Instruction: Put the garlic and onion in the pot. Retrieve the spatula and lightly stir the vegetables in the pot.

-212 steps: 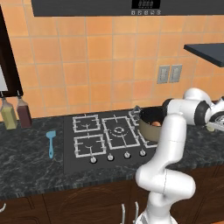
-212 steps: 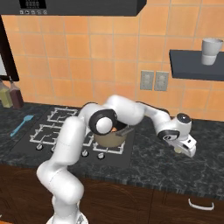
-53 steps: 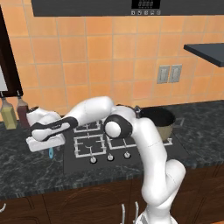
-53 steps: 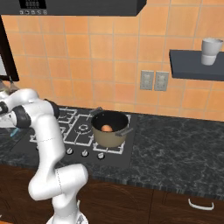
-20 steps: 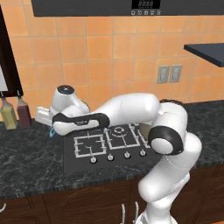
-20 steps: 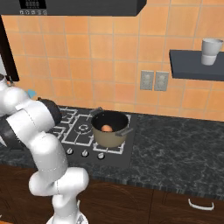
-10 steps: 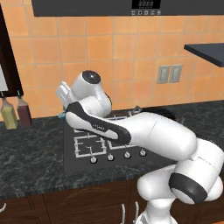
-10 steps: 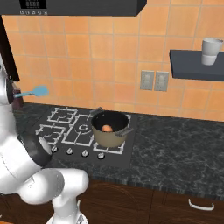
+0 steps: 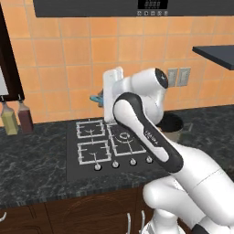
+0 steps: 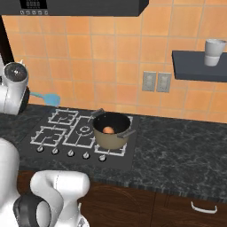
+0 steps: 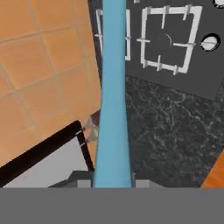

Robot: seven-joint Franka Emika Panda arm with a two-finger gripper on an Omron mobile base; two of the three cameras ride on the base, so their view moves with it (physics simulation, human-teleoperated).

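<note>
My gripper (image 9: 104,97) is shut on the light-blue spatula (image 10: 47,97) and holds it in the air above the back left of the stove. In the hand view the spatula's handle (image 11: 113,92) runs straight up from between the fingertips of the gripper (image 11: 113,183). The tan pot (image 10: 111,130) stands on the stove's front right burner, to the right of the spatula. A round orange vegetable, the onion (image 10: 107,130), lies inside it. The garlic is hidden. In the left base view my arm covers most of the pot (image 9: 173,125).
The black stove (image 9: 105,146) has five burners and front knobs. Two bottles (image 9: 17,119) stand against the wall at the far left. A wall shelf (image 10: 199,65) holds a cup (image 10: 214,52). A range hood hangs overhead.
My arm has swung right from the counter left of the stove, lifting the spatula with it. The pot has not moved.
</note>
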